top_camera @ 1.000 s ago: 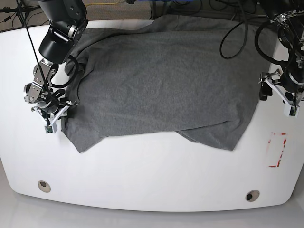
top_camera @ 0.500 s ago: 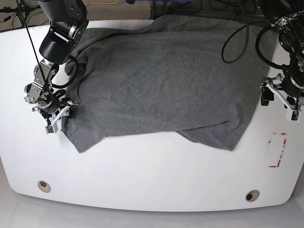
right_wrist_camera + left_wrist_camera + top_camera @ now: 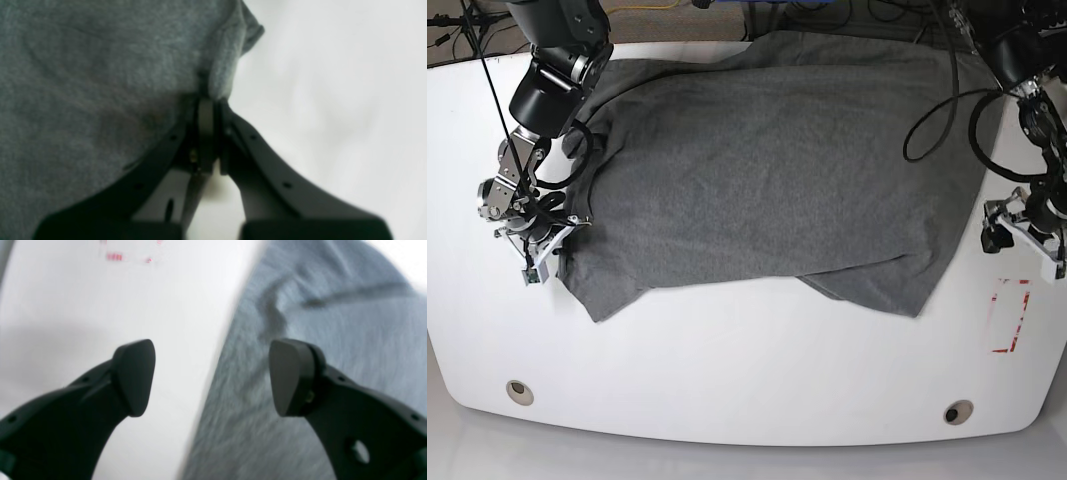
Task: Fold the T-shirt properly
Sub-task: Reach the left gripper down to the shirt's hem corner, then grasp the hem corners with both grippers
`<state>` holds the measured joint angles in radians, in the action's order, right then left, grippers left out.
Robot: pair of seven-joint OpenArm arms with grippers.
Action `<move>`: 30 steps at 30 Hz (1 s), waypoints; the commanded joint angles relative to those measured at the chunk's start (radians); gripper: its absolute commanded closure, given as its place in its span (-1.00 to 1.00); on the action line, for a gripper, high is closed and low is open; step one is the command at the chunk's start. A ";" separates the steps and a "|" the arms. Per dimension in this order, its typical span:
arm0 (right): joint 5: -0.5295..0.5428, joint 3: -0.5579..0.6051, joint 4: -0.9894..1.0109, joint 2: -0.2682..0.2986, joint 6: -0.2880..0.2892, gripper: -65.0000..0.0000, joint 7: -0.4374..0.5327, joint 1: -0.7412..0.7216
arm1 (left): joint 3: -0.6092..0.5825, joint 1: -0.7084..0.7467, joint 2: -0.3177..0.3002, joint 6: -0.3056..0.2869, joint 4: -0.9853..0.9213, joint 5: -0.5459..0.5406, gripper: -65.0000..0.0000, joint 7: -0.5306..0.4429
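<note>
The grey T-shirt lies spread over most of the white table, with one corner folded under at the front. At the shirt's left edge in the base view, my right gripper is shut on the cloth. The right wrist view shows this gripper pinching a small fold of the T-shirt at its hem. My left gripper hangs open off the shirt's right side. In the left wrist view this gripper holds nothing, and the T-shirt edge runs below, between the fingers.
A red rectangular marking is on the table at the front right, also seen in the left wrist view as red marks. Two round holes sit near the front edge. Black cables loop over the shirt's back right.
My right gripper has gone from part open to shut on the shirt's left edge. My left arm has moved toward the table's front, staying open.
</note>
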<state>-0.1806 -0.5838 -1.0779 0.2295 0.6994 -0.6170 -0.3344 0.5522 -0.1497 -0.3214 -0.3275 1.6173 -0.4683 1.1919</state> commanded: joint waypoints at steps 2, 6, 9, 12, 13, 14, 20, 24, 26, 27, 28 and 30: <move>0.010 0.000 -0.017 0.017 -0.001 1.00 0.018 -0.024 | -0.042 -0.089 -0.015 0.035 -0.087 -0.017 -0.55 -0.066; 0.010 0.000 -0.017 0.014 -0.001 1.00 0.018 -0.024 | -0.117 -0.170 -0.015 0.037 -0.243 -0.017 -0.56 -0.131; 0.010 0.000 -0.018 -0.002 -0.001 1.00 0.018 -0.024 | -0.149 -0.221 -0.015 0.037 -0.368 -0.017 -0.56 -0.186; 0.010 0.000 -0.020 -0.008 -0.001 1.00 0.018 -0.024 | -0.192 -0.279 -0.015 0.038 -0.510 -0.017 -0.56 -0.260; 0.010 0.000 -0.020 -0.009 -0.001 1.00 0.018 -0.024 | -0.211 -0.299 -0.015 0.038 -0.556 -0.017 -0.56 -0.283; 0.010 0.000 -0.020 -0.009 -0.001 1.00 0.018 -0.024 | -0.225 -0.313 -0.015 0.038 -0.588 -0.017 -0.56 -0.300; 0.010 0.000 -0.020 -0.011 -0.001 1.00 0.018 -0.025 | -0.327 -0.382 -0.015 0.038 -0.788 -0.017 -0.56 -0.435; 0.010 0.000 -0.020 -0.011 -0.001 1.00 0.018 -0.027 | -0.409 -0.428 -0.015 0.038 -0.897 -0.019 -0.56 -0.505; 0.010 0.000 -0.020 -0.011 -0.001 1.00 0.018 -0.029 | -0.438 -0.449 -0.014 0.038 -0.946 -0.019 -0.56 -0.525; 0.010 0.000 -0.020 -0.011 -0.001 1.00 0.018 -0.029 | -0.444 -0.454 -0.014 0.038 -0.958 -0.019 -0.56 -0.528; 0.010 0.000 -0.020 -0.011 -0.001 1.00 0.018 -0.029 | -0.453 -0.460 -0.012 0.038 -0.978 -0.020 -0.56 -0.533; 0.010 0.000 -0.020 -0.011 -0.001 1.00 0.018 -0.029 | -0.469 -0.471 0.001 0.038 -1.001 -0.022 -0.56 -0.544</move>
<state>-0.1806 -0.5819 -1.0786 0.2028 0.6991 -0.6140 -0.3351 0.0929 -0.5938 -0.3210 -0.2913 0.6258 -0.4908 0.6498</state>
